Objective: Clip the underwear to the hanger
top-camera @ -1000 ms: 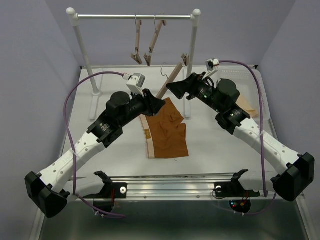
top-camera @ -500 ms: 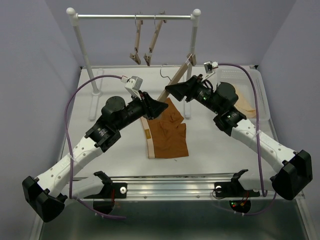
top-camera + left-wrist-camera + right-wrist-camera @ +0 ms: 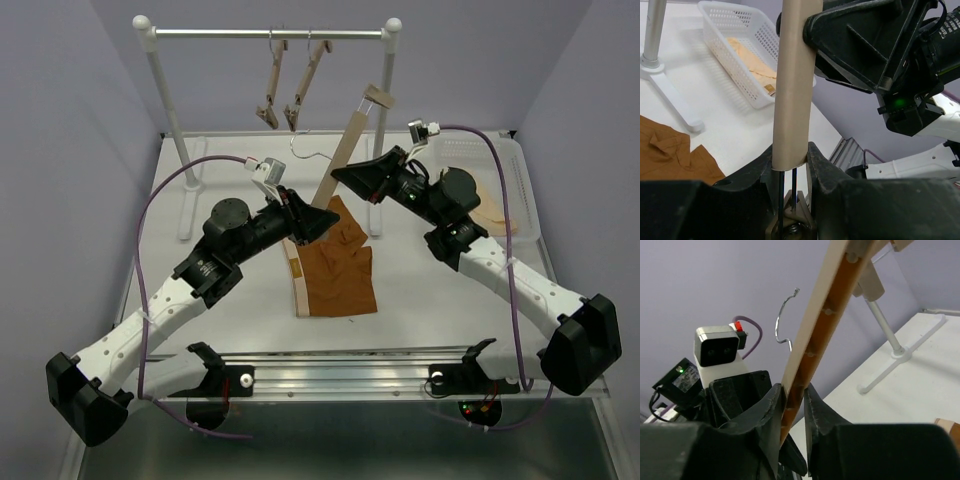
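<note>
The hanger [image 3: 350,145] is a light-wood bar tilted steeply up over the table, its upper clip end [image 3: 376,98] near the right rack post and its wire hook [image 3: 300,146] off to the left. My left gripper [image 3: 322,215] is shut on the bar's lower end [image 3: 792,90], just above the lower clip. My right gripper [image 3: 345,172] is shut on the bar [image 3: 817,330] a little higher up. The rust-brown underwear [image 3: 335,262] lies flat on the table below both grippers, its tan waistband on the left. It also shows at the edge of the left wrist view [image 3: 670,155].
Two more wooden hangers [image 3: 285,92] hang from the rack rail [image 3: 220,33] at the back. A white basket [image 3: 500,165] [image 3: 735,35] holding a cream garment stands at the right. The rack's feet [image 3: 670,97] [image 3: 900,352] rest on the table near the underwear.
The hanger has swung more upright, its top end rising toward the rack rail. My right gripper has closed on the bar. My left gripper keeps its hold.
</note>
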You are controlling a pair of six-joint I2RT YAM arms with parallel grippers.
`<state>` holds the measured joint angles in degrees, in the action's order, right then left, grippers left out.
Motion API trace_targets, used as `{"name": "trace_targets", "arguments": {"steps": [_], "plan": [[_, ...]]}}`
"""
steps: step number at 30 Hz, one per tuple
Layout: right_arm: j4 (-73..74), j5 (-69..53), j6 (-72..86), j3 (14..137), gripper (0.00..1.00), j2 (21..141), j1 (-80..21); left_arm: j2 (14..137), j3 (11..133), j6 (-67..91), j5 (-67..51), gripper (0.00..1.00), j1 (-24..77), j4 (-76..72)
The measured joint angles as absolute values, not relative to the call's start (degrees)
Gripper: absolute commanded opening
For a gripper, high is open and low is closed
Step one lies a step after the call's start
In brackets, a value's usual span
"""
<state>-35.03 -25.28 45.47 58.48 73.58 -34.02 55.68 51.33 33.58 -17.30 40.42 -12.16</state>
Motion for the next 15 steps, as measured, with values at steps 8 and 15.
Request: {"name": "trace_targets", "arguments": {"steps": [8,15], "plan": [[-37.7,-27.1,47.0,58.2,0.01,73.2,-33.8,55.8,51.3,34.7,-18.7,0.53,40.4,-13.7],[-37.5,-27.7,45.0,56.2,0.01,71.8,-33.9,56.0,51.2,35.9,-19.1,0.86,40.4,-14.9]]}}
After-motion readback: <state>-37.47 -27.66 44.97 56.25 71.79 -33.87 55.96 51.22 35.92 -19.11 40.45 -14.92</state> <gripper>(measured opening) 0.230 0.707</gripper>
